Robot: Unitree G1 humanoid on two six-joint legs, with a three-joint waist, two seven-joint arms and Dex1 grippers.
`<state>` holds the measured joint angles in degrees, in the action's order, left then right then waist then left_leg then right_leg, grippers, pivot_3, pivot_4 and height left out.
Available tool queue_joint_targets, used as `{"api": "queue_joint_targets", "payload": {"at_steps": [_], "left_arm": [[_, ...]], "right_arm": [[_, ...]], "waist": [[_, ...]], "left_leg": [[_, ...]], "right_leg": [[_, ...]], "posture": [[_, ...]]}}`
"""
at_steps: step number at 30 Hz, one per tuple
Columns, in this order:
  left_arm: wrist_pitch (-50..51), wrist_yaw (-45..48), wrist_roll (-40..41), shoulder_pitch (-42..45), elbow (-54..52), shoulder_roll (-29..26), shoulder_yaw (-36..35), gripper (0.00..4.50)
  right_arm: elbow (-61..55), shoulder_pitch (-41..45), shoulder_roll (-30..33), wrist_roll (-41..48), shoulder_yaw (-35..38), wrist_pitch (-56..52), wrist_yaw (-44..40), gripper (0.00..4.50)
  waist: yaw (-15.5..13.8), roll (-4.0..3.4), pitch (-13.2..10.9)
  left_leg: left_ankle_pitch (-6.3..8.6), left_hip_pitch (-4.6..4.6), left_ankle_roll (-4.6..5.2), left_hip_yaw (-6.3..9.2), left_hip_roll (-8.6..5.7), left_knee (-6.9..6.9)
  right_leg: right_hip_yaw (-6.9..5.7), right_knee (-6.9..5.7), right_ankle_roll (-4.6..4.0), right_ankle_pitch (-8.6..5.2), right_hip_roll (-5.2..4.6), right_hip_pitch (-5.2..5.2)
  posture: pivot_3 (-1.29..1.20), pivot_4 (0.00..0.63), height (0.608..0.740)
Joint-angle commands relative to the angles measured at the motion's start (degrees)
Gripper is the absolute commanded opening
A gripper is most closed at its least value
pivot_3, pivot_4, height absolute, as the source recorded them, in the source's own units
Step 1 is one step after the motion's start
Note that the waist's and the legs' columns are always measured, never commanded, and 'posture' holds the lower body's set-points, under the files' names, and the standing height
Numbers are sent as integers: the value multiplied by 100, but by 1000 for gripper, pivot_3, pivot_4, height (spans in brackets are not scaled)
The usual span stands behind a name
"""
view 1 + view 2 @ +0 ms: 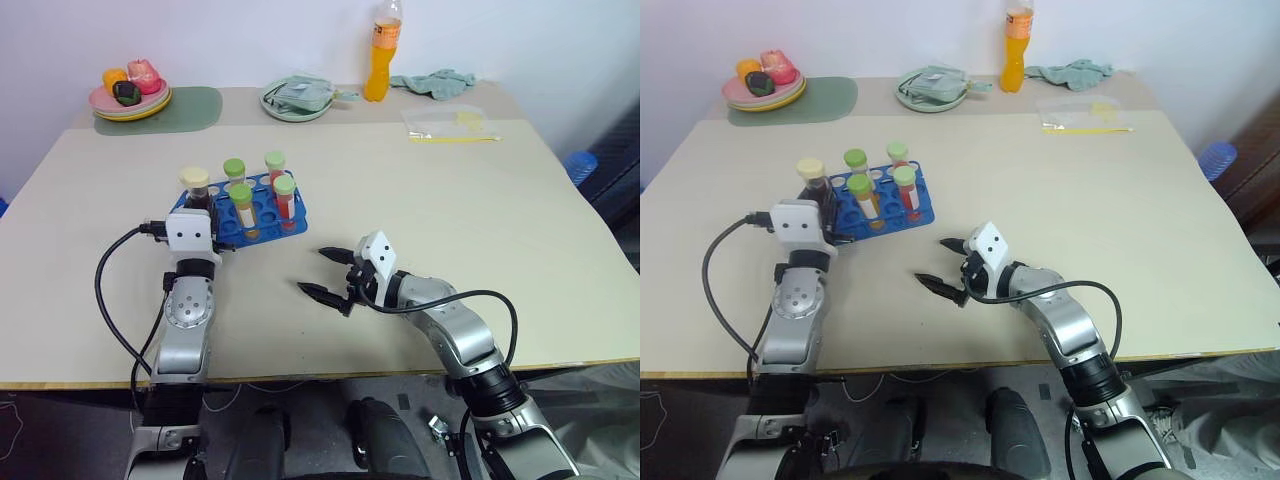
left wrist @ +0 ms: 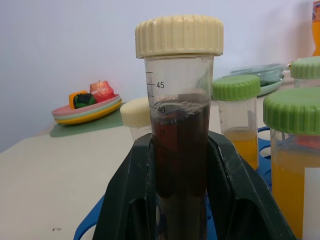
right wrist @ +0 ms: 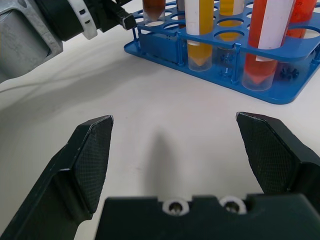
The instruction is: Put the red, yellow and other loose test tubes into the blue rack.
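Observation:
The blue rack (image 1: pixel 262 216) stands left of the table's middle. Upright in it are green-capped tubes, two with yellow liquid (image 1: pixel 243 205) and two with red-orange liquid (image 1: pixel 285 197). My left gripper (image 2: pixel 181 150) is shut on a dark maroon tube with a cream cap (image 2: pixel 180 140), held upright at the rack's near left corner (image 1: pixel 195 188). I cannot tell whether its tip is in a hole. Behind it, another cream cap (image 2: pixel 134 112) shows. My right gripper (image 1: pixel 313 271) hovers open to the right of the rack, just above the table, with nothing between its fingers (image 3: pixel 95 150).
Along the far edge stand a tall orange drink bottle (image 1: pixel 381 60), a green plate with a packet (image 1: pixel 297 98), stacked plates of toy food (image 1: pixel 130 95) on a green mat, a crumpled cloth (image 1: pixel 435 82) and a clear bag (image 1: pixel 450 125).

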<state>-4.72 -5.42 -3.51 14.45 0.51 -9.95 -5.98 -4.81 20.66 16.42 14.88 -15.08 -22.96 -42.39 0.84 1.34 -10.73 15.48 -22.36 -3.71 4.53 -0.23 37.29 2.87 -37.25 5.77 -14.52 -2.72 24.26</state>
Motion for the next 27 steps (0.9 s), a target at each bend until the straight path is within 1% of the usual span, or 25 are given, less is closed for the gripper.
{"api": "queue_joint_targets", "payload": {"at_steps": [1, 5, 9, 11, 12, 14, 16, 20, 22, 25, 27], "left_arm": [[81, 89, 80, 84, 21, 43, -14, 781], [185, 71, 254, 76, 23, 194, -98, 781], [41, 46, 314, 24, 27, 285, -171, 781], [-28, 73, 336, -17, 18, 308, -175, 1800], [-67, 69, 346, -26, 22, 323, -186, 2165], [-227, 76, 368, -69, -61, 330, -229, 3226], [-342, 150, 476, -174, -292, 317, -295, 4187], [-61, 541, 965, -828, -1410, 58, -607, 4187], [217, 849, 1338, -1292, -2047, -179, -810, 4187], [724, 1471, 1968, -2218, -2747, -747, -1333, 4187], [1056, 1775, 2149, -2815, -2920, -1126, -1730, 4187]], "right_arm": [[-264, 42, -45, 84, 74, 54, -19, 4359], [-242, 56, -57, 79, 59, 68, -37, 4359], [-218, 65, -72, 69, 50, 85, -60, 4359], [-213, 63, -72, 63, 44, 96, -69, 4359], [-206, 66, -69, 53, 41, 111, -74, 4359], [-186, 90, -66, 32, 61, 158, -68, 4359], [-211, 125, -48, 68, 122, 158, -84, 4359], [-483, 222, 251, 341, 386, -36, -357, 4359], [-580, 232, 608, 450, 514, -101, -655, 4359], [-622, 220, 1218, 582, 798, -215, -995, 4359], [-420, 231, 1587, 619, 1102, -213, -1107, 4359]], "waist": [[0, 0, 0], [-10, -1, 1], [-9, -1, 1], [-7, -1, 1], [-5, -1, 1], [-6, -1, 1], [4, -1, 1], [22, -1, 0], [23, -2, 0], [17, -2, 0], [15, -4, -1]], "left_leg": [[0, 1, 0, 0, 0, 0], [0, 1, 0, 1, 0, 1], [0, 1, 0, 2, 0, 2], [0, 1, 0, 4, 0, 2], [0, 1, 0, 4, 0, 2], [0, 1, 0, 3, 0, 2], [0, 1, 0, 4, 0, 2], [0, 1, 0, 4, 3, -2], [0, 0, 0, 4, 4, -2], [1, 1, 1, 3, 5, -3], [1, 2, 2, 2, 5, -3]], "right_leg": [[0, -1, 0, 0, 0, 0], [0, -1, 0, 0, 1, -3], [0, 0, 0, 0, 1, -4], [-1, 0, 0, 0, 2, -4], [-1, 0, 0, 0, 1, -4], [-1, 0, 0, 0, 2, -4], [-1, 0, 0, 0, 2, -4], [0, 2, -1, 0, 3, -3], [0, 2, -1, -1, 4, -2], [0, 5, -2, -2, 3, -4], [0, 7, -3, -2, 4, -6]], "posture": [[0, 150, 740], [0, 150, 740], [0, 150, 740], [0, 150, 740], [0, 150, 740], [0, 150, 740], [0, 150, 740], [0, 150, 740], [0, 150, 740], [0, 150, 740], [0, 150, 740]]}}
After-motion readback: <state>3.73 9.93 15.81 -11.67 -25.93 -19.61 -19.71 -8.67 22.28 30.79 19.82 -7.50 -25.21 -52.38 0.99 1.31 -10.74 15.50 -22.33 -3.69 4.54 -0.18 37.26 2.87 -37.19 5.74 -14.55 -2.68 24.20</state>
